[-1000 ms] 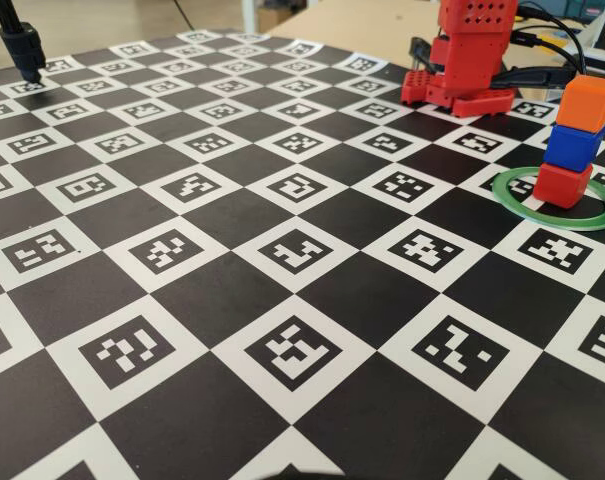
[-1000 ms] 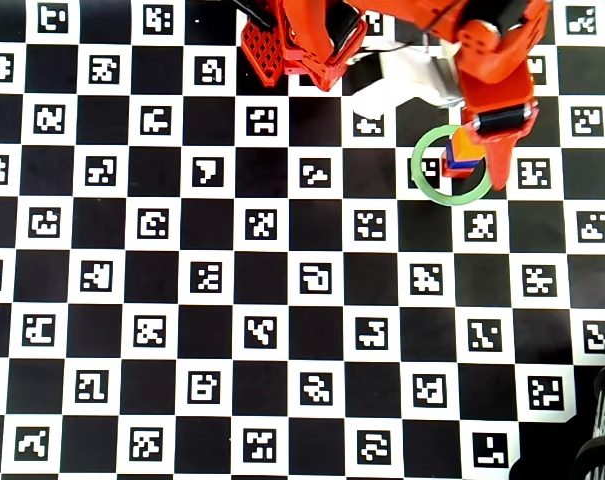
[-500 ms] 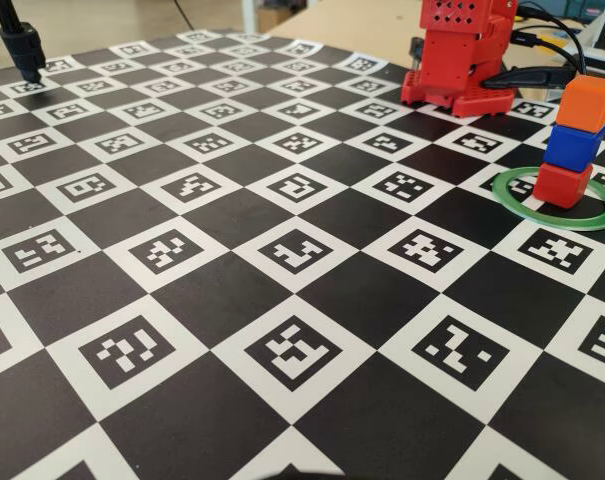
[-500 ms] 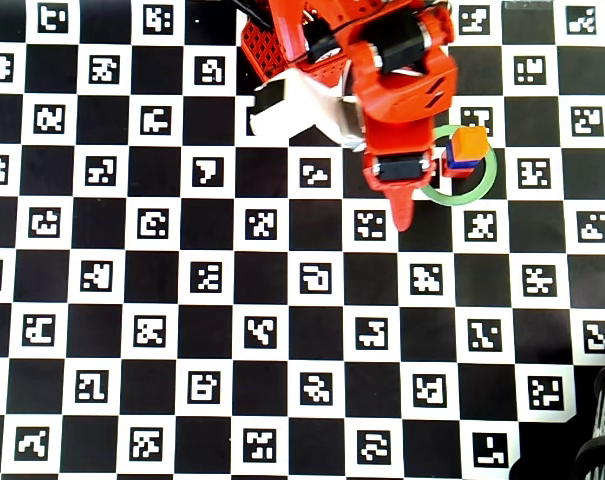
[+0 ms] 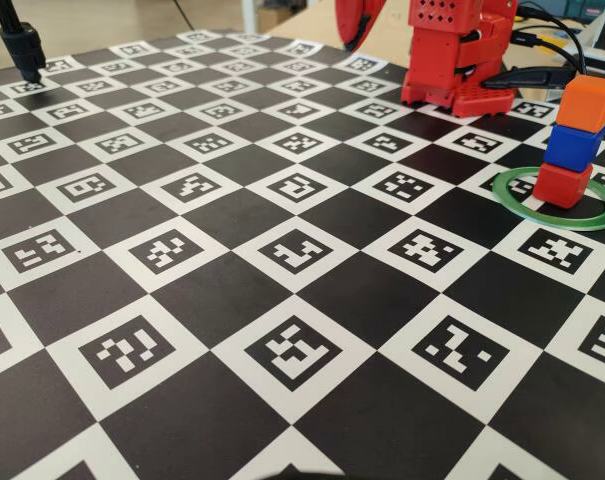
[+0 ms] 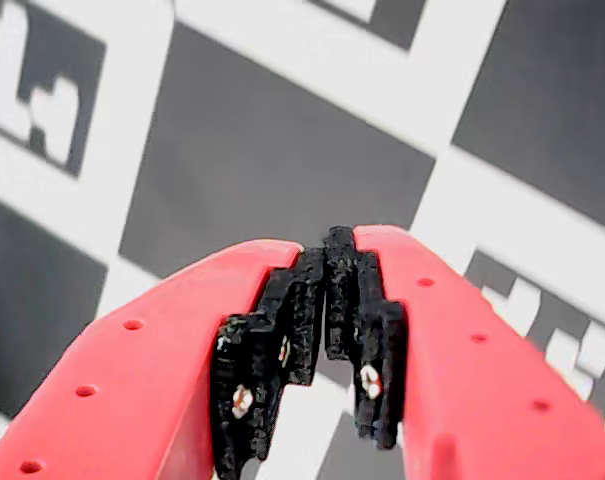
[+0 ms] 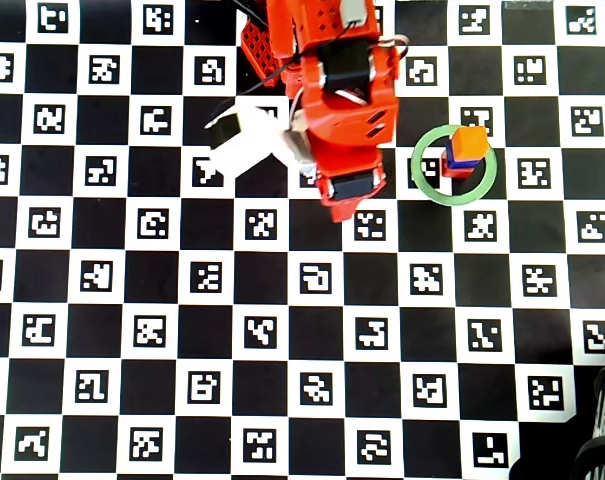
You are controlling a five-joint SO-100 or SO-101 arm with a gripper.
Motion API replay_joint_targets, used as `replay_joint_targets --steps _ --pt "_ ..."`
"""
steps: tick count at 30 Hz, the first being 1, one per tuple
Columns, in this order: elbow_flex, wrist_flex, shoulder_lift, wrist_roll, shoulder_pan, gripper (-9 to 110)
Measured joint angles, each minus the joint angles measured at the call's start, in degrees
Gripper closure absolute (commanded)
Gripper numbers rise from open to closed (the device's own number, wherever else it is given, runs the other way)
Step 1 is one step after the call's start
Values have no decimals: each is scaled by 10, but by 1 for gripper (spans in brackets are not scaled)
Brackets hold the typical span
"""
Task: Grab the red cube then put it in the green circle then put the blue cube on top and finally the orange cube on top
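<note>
The red cube sits inside the green circle at the right of the fixed view. The blue cube is on top of it and the orange cube is on top of the blue one, slightly askew. In the overhead view the orange cube tops the stack, with an edge of the red cube showing, inside the green circle. My gripper is shut and empty, its black pads touching above the checkered board. The cubes are out of the wrist view.
The red arm is folded over its base at the back, left of the stack. A black stand is at the back left. Cables lie behind the base. A marker checkerboard covers the table.
</note>
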Motion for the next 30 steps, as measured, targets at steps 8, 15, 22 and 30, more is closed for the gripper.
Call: replay_joint_targets --steps 8,15,22,30 --pt "116 -114 70 -97 41 107" --pt "220 -205 153 -156 57 107" --pt "320 -235 230 -242 57 107" --pt "432 -265 319 -358 57 107"
